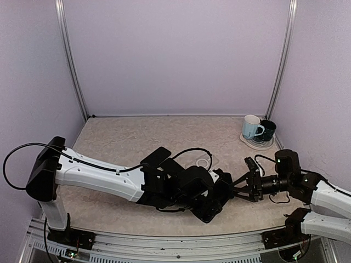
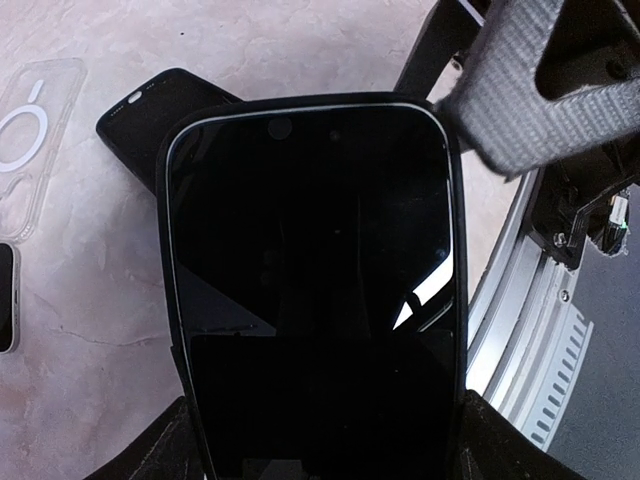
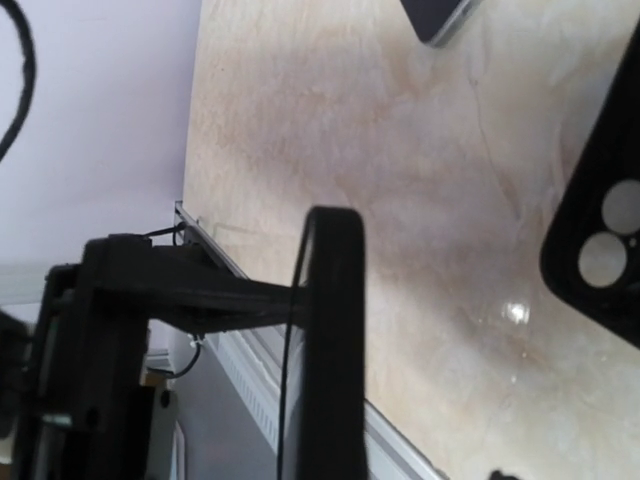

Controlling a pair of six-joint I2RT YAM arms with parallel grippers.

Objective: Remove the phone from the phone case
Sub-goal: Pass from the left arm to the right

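Worktop (image 1: 137, 137): beige, marbled; lilac walls around.
Left hand (image 1: 219, 192): clamped across the lower sides of the phone case (image 2: 300, 100), holding it off the worktop.
Phone (image 2: 310, 300): fully seated in that case, screen facing the left wrist camera, rim unbroken all round.
Right hand (image 1: 238, 189): at the phone's top right corner, one finger pad (image 2: 540, 90) over the rim; gripping or not, cannot tell.
Done: cased phone lifted and presented.
Left: corner to peel, phone to free.
Clear case (image 2: 30, 130): left of phone, lying flat.
Spare black case (image 2: 150, 120): behind phone's top left corner.
Two mugs (image 1: 252, 127): far right of phone, no hindrance.
In the way: left fingers pinning the case sides, probably.
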